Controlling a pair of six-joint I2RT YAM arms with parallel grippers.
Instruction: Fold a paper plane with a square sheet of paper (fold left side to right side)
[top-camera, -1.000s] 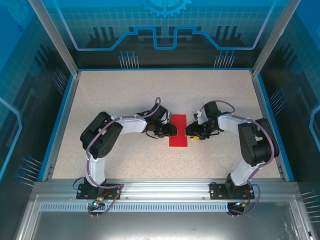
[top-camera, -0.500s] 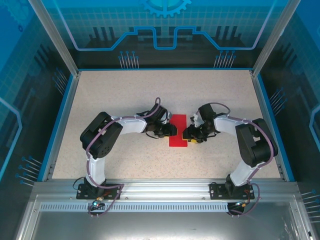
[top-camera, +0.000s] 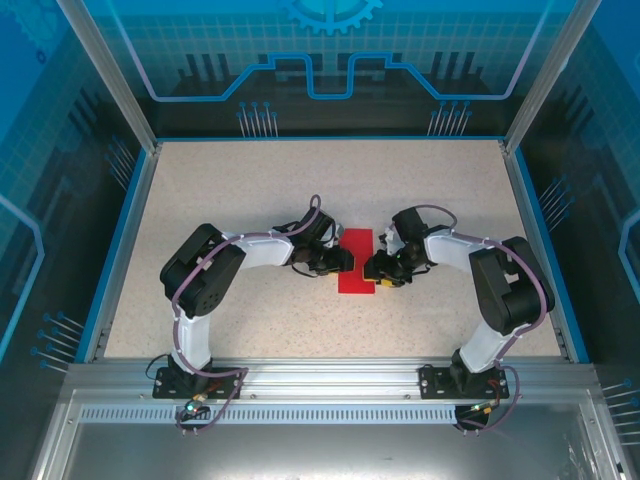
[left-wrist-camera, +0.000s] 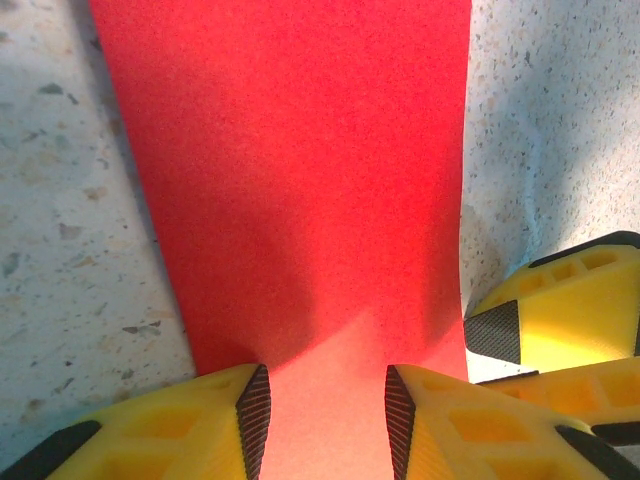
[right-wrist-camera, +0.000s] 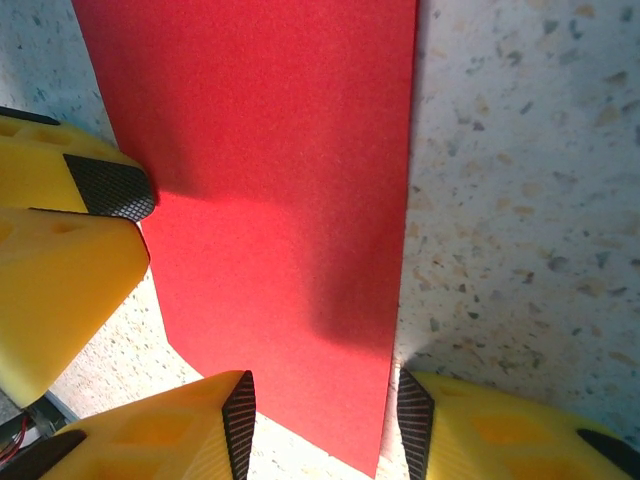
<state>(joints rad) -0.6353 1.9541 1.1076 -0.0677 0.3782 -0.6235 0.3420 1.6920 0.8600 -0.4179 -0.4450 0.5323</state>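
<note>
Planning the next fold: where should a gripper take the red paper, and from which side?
Probably a long side edge, approached low from left or right: the red paper lies flat as a narrow strip, so only its edges can be pinched.

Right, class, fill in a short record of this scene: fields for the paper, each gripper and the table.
paper: red sheet of paper, a narrow rectangle lying flat
left gripper: at the paper's left edge, jaws apart over it
right gripper: at the paper's right edge, jaws apart over it
table: speckled beige, blue rim
</note>
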